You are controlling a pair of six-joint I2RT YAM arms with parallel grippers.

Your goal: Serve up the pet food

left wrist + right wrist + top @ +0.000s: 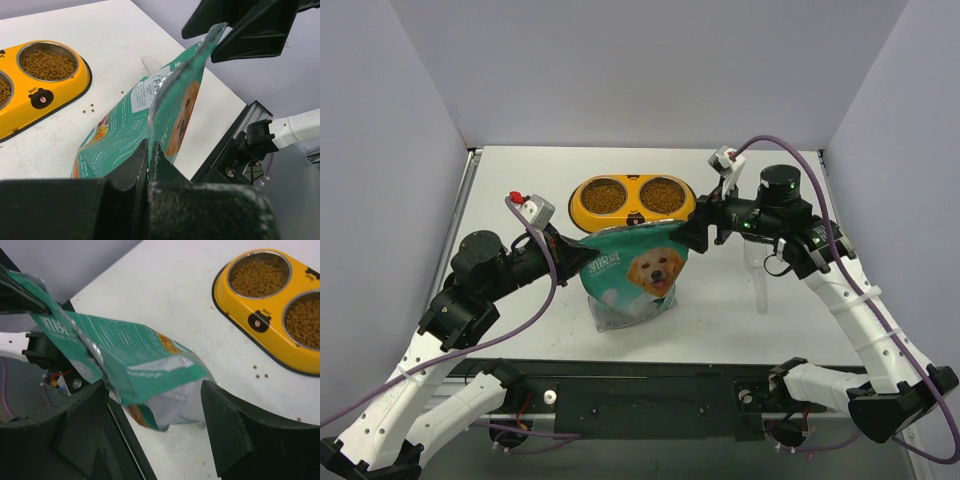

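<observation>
Top external: left tool (577, 243) pinches bag (638, 275) edge; right tool (693, 235) stands spread open.

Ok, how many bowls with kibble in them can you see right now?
2: the left bowl and right bowl of the yellow feeder, each holding pet food. The bag may hide part of the table.

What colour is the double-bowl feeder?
The feeder is bright yellow with a small black bear badge; the right wrist view shows it best.

Bright, even light from above. Faint soft shadow below my jaws. My right fingers (235, 435) dark, blurry up close.
</observation>
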